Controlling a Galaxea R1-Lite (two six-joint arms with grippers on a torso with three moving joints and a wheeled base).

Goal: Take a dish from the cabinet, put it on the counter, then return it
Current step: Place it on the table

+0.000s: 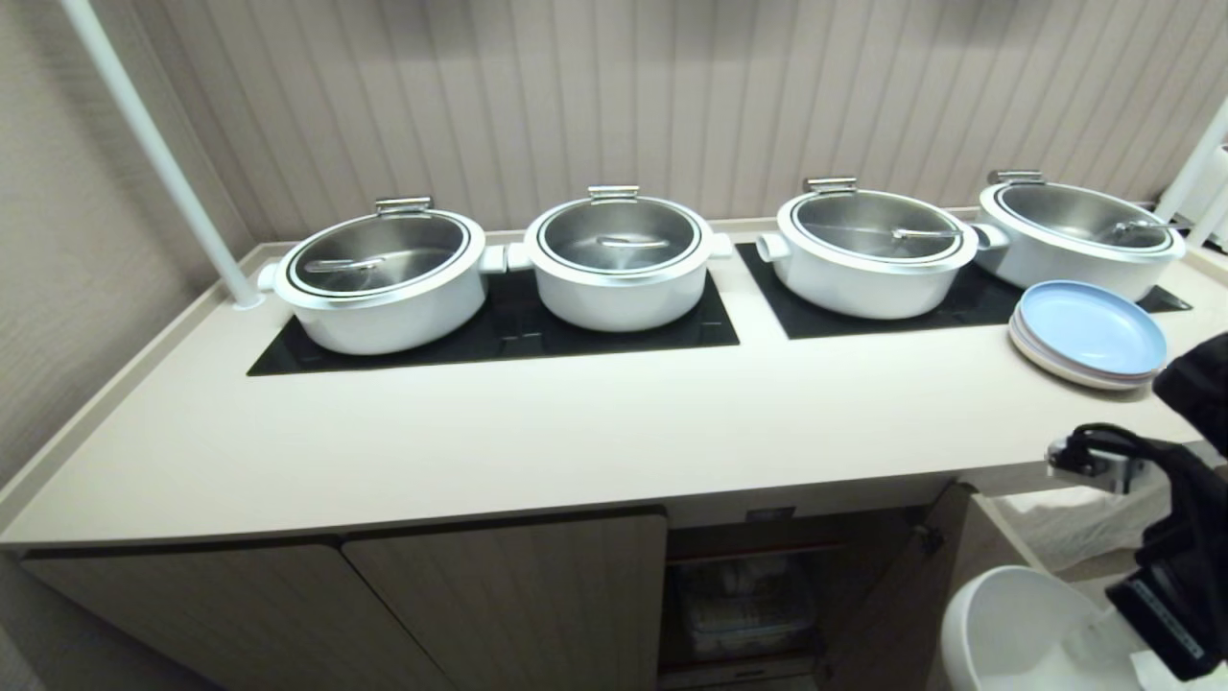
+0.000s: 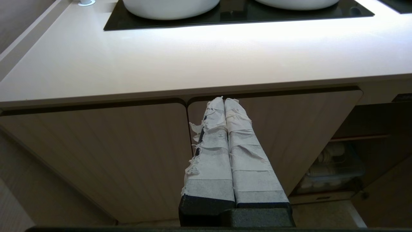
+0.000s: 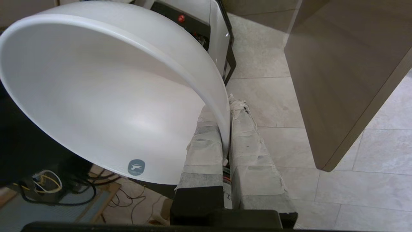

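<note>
Risk of slipping: thin rim pinch only, by the right end effector (image 3: 225, 129), taped fingers (image 3: 251, 151) clamped narrowly on the edge of the glossy white round ceramic bowl (image 3: 106, 96). Could also clip the open beige wood-grain cabinet door (image 3: 338, 74) or the long beige counter (image 1: 576, 432) edge on lifting. Bowl held low, right of the cabinet opening, tilted, plain, small grey sticker inside. Left end effector (image 2: 224, 103) pressed together, empty.

4 lidded pots (image 1: 619, 259), stacked plates (image 1: 1089, 333).
</note>
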